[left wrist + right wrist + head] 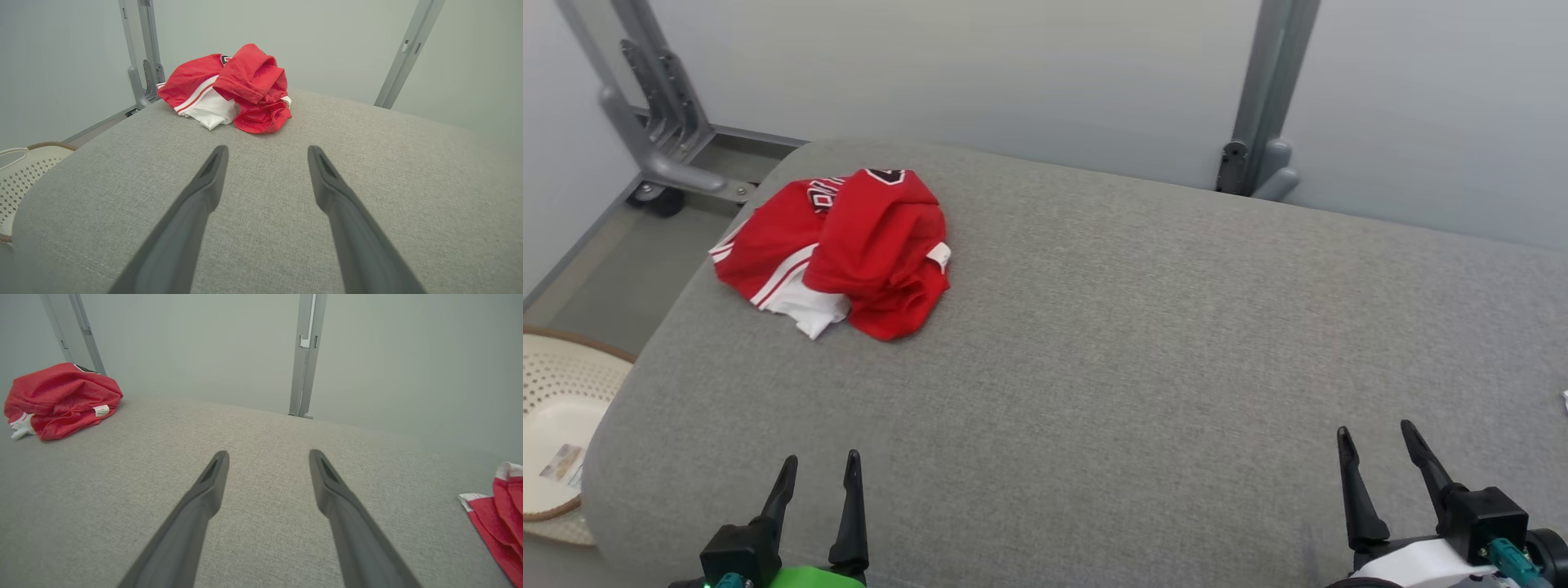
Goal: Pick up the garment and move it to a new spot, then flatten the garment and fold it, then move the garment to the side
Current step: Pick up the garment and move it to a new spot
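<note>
Garment [837, 249] lay crumpled at the upper left of the head view on the grey padded worktop [1135, 367] — picking up, flattening, folding all seemingly left to do — with left gripper [820, 459] and right gripper [1376, 430] at the bottom edge, jaws apart, empty.

wall [1013, 73]: pale grey | posts [1270, 90]: grey metal | basket [556, 408]: floor, left
</note>
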You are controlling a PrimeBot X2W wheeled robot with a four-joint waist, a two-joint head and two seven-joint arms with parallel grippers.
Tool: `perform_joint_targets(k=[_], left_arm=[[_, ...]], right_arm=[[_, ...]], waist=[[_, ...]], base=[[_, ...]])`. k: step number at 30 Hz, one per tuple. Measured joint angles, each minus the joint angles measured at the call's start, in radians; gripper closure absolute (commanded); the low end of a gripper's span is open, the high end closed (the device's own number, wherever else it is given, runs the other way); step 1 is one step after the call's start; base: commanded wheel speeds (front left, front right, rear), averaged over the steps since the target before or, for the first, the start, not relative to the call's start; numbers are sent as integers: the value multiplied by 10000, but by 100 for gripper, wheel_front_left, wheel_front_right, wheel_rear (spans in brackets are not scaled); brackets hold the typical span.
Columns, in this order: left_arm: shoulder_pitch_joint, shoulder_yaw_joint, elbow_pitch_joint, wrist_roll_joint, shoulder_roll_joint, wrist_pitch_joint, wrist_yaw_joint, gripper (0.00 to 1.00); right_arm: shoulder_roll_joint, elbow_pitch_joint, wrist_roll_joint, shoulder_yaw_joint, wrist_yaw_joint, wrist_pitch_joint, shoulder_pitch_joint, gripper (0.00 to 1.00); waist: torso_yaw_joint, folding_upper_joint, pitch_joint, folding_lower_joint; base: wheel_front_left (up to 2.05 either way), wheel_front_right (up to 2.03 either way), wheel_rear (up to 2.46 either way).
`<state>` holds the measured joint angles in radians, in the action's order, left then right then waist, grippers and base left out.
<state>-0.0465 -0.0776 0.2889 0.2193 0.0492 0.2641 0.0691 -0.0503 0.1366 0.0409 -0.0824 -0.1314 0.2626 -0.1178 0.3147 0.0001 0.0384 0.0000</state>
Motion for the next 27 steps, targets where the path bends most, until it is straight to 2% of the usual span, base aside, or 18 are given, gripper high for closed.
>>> perform_joint_targets(k=[7,12,21,27], left_arm=[[-212,267,-219,0,4,0,-38,0],[-301,412,-349,4,8,0,-69,0],[-61,357,-372,174,8,0,-67,0],[1650,280,-94,763,12,0,77,0]], right_arm=[[6,82,13,491,-2,0,116,0],[13,115,6,581,0,0,207,0],[-17,75,-10,493,-2,0,56,0],[-556,-293,-88,437,-2,0,545,0]], waist=[[1154,0,78,0],[1616,0,100,0],[1472,0,-37,0],[1277,0,-668,0]], base=[[0,0,0],[0,0,0],[0,0,0],[0,0,0]])
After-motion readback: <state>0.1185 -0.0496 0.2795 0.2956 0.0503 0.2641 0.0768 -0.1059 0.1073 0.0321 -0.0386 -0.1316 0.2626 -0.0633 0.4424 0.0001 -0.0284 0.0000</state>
